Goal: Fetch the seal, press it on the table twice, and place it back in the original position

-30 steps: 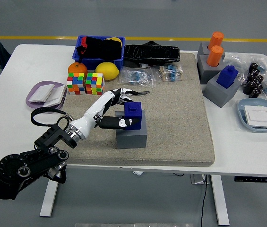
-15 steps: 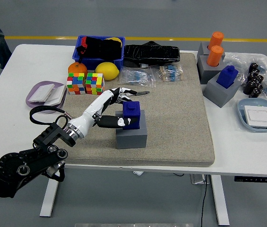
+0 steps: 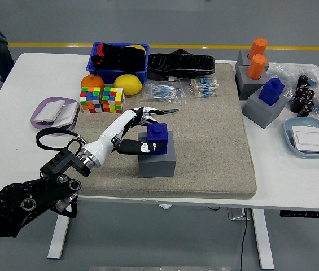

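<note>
On the white table point(image 3: 12, 113), the grey base point(image 3: 157, 161) sits near the beige mat's point(image 3: 215, 141) front edge. The left hand point(image 3: 136, 132) has barely shifted, fingers grasping the blue seal point(image 3: 158, 137), whose lower part is hidden in the base.

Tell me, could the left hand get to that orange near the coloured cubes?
Probably yes: the orange sits uncovered on the left side, but the left hand is wrapped around the blue seal and must let go first.

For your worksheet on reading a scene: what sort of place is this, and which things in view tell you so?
Probably a robot test lab or workshop. A white table stands on a grey floor with a yellow line, practice items such as puzzle cubes are laid out, and the robot's left hand grips a blue stamp.
</note>
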{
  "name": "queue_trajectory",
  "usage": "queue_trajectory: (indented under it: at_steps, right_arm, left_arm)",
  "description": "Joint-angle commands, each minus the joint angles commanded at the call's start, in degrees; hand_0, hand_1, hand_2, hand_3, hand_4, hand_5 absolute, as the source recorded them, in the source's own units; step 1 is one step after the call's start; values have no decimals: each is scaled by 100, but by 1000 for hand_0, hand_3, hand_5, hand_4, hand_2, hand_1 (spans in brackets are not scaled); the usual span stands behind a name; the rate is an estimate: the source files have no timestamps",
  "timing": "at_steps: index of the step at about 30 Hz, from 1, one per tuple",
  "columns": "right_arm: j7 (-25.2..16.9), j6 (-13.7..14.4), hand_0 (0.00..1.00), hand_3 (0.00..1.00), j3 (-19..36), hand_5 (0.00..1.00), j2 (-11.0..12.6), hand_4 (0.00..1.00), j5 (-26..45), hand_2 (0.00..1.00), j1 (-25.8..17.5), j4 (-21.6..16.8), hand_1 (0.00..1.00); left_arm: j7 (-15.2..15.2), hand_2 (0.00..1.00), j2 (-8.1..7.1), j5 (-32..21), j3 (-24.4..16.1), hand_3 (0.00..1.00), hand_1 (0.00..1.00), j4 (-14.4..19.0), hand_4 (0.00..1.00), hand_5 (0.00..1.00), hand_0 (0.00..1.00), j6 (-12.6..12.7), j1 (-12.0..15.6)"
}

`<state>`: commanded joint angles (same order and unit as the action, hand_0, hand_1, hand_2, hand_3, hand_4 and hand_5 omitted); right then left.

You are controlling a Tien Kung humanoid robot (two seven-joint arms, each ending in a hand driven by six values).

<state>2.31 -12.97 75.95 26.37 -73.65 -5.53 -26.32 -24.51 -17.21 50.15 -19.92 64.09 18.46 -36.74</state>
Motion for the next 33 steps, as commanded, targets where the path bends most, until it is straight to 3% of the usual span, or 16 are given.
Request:
queue_trajectory:
  at_steps: [5,6,11,12,21,23,24,33]
  right_arm:
    - [0,-1,790,657,7,475,-4,839,-5,665,0,4,695]
    - [0,-2,788,658,8,475,-4,839,-6,664,0,4,695]
    - [1,-6,788,658,9,475,-11,839,-10,664,1,3,695]
    - [2,-7,790,658,10,475,-12,839,-11,665,0,2,695]
    - [-1,-6,790,657,22,475,-12,839,-21,664,-1,0,695]
    - [-1,-7,790,657,18,475,-12,839,-22,664,3,-1,695]
    - [0,-4,791,658,22,472,-14,840,-22,663,4,1,695]
    - [3,1,790,657,55,475,-18,840,-21,663,8,6,695]
  left_arm:
    - [-44,498,-6,-52,-31,747,560,-43,710,2,681,-56,-5]
    - [-48,853,-5,-55,-41,932,895,-52,998,2,876,-69,-5]
    - [-64,853,-5,34,-123,932,895,-81,998,2,876,-173,-5]
    - [-45,998,-8,60,-139,998,998,-78,998,103,992,-206,-5]
    - [42,998,-27,183,-206,998,998,-12,998,153,998,-355,15]
    - [65,998,-35,199,-310,998,998,47,998,153,998,-383,25]
    - [82,998,-40,213,-376,998,998,85,998,220,998,-398,30]
    - [92,998,-186,125,-847,998,998,202,998,235,998,-397,87]
